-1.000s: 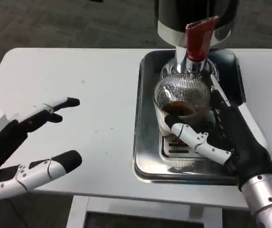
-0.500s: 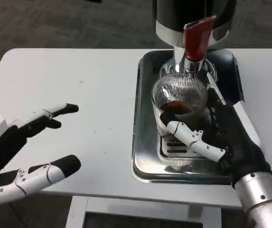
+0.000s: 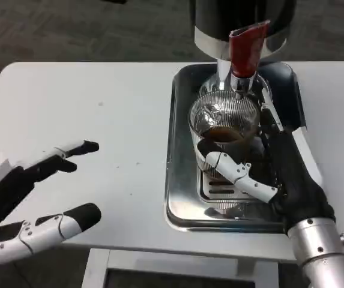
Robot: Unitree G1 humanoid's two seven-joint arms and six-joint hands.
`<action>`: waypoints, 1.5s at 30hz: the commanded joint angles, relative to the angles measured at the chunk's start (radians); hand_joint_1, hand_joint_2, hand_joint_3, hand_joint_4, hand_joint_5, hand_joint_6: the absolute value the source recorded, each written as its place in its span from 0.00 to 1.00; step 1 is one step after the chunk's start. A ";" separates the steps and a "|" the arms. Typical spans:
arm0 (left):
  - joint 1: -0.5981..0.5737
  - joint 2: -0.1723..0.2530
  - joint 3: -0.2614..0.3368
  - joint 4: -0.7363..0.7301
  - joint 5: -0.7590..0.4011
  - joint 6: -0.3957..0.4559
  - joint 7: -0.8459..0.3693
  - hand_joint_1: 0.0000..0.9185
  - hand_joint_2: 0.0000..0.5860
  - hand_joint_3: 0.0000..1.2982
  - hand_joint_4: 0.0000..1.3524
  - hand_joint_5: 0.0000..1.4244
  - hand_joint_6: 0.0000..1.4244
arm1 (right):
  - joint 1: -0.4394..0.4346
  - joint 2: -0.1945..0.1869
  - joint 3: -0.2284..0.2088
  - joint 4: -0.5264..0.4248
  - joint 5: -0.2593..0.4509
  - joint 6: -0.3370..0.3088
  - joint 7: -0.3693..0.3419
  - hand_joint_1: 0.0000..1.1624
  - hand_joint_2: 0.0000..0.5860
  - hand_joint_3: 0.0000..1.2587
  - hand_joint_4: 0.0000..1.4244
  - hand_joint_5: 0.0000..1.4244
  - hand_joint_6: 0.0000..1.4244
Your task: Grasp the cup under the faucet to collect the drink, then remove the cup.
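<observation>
Closing around the part-filled cup (image 3: pixel 224 129) under the faucet (image 3: pixel 244 51), right hand (image 3: pixel 280 174) fingers less spread; left hand (image 3: pixel 27 198) open, lower-left.

At upper right of the frame, the ribbed glass cup (image 3: pixel 224 129), holding dark drink, stands under the red faucet (image 3: pixel 244 51) on a metal tray (image 3: pixel 181 180). The right hand (image 3: pixel 274 174) is open around it. At lower left, the left hand (image 3: pixel 30 198) hovers with fingers (image 3: pixel 69 219) spread above the white tabletop (image 3: pixel 99 102).
</observation>
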 commanded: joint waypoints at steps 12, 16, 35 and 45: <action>0.017 0.027 0.007 0.021 -0.010 0.011 -0.018 0.00 0.19 0.14 0.10 0.16 0.16 | 0.015 0.021 0.034 0.042 -0.016 0.004 -0.007 0.57 0.35 0.00 0.07 0.20 0.28; 0.016 0.030 0.009 0.021 -0.010 0.012 -0.020 0.00 0.19 0.14 0.10 0.16 0.16 | 0.016 0.022 0.040 0.042 -0.023 0.009 -0.012 0.59 0.35 0.00 0.07 0.21 0.29; 0.008 0.047 0.010 0.016 -0.019 0.028 -0.020 0.00 0.18 0.15 0.11 0.16 0.15 | 0.026 0.028 0.052 0.039 -0.077 0.017 -0.027 0.64 0.35 0.01 0.09 0.24 0.32; 0.007 0.048 0.012 0.022 -0.024 0.026 -0.022 0.00 0.19 0.15 0.12 0.16 0.15 | 0.034 0.031 0.058 0.039 -0.118 0.020 -0.044 0.65 0.35 0.04 0.11 0.27 0.34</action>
